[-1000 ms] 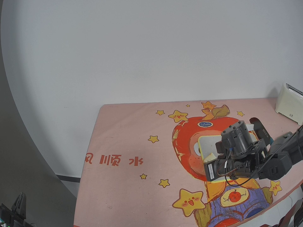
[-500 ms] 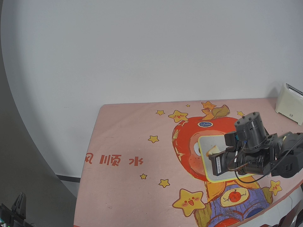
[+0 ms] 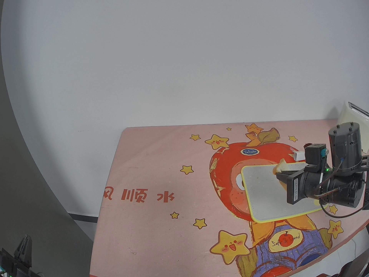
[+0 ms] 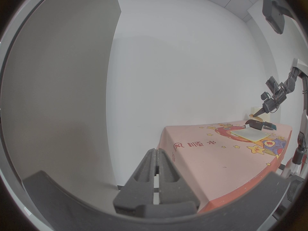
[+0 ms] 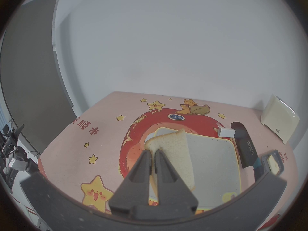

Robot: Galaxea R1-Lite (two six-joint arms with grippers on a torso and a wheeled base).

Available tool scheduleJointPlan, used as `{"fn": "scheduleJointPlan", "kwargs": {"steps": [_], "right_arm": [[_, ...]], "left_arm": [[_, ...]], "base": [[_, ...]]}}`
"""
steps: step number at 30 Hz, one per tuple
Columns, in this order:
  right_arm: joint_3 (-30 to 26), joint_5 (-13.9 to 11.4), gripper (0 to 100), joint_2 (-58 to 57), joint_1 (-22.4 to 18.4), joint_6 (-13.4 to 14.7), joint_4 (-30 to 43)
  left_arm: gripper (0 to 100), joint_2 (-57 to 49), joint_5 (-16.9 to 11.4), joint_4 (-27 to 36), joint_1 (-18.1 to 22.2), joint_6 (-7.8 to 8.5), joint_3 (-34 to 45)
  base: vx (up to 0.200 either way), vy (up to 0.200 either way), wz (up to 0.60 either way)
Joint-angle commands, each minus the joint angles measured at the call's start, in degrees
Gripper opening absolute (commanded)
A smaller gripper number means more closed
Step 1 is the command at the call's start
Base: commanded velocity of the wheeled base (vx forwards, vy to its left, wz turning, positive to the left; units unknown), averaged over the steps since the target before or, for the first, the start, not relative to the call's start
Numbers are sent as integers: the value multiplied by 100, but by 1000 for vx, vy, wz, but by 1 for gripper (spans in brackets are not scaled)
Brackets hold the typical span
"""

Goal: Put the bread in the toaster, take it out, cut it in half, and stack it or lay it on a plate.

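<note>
Off the pink table (image 4: 205, 158), the left gripper (image 4: 157, 153) has its jaws pressed together. The right gripper (image 5: 153, 156) is clamped on the pale brown-crusted bread slice (image 5: 175, 153), aloft over the grey yellow-rimmed cutting board (image 5: 215, 164). The cream boxy toaster (image 5: 279, 118) stands at the far right corner.

Probably a lab: plain white walls (image 3: 184, 50), one cartoon-print table (image 3: 153, 227).
</note>
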State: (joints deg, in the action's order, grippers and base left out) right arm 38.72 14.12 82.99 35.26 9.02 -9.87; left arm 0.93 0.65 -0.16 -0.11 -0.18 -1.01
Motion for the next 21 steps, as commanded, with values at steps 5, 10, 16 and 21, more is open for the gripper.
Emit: {"fn": "scheduleJointPlan", "kwargs": {"steps": [5, 10, 16, 21], "right_arm": [[-22, 3, 0, -117, -10, -14, -23], [-22, -5, 0, -99, -10, -14, -15], [-31, -5, 0, -82, -10, -14, -15], [-31, -5, 0, -64, -10, -14, -15]], "left_arm": [[0, -93, 6, -2, -7, 1, 101], [0, -93, 6, -2, 2, 1, 101], [0, -93, 6, 7, 2, 1, 101], [0, -93, 6, -2, 2, 1, 101]], "base": [[0, -160, 0], [0, 0, 0], [0, 0, 0], [0, -40, 0]]}}
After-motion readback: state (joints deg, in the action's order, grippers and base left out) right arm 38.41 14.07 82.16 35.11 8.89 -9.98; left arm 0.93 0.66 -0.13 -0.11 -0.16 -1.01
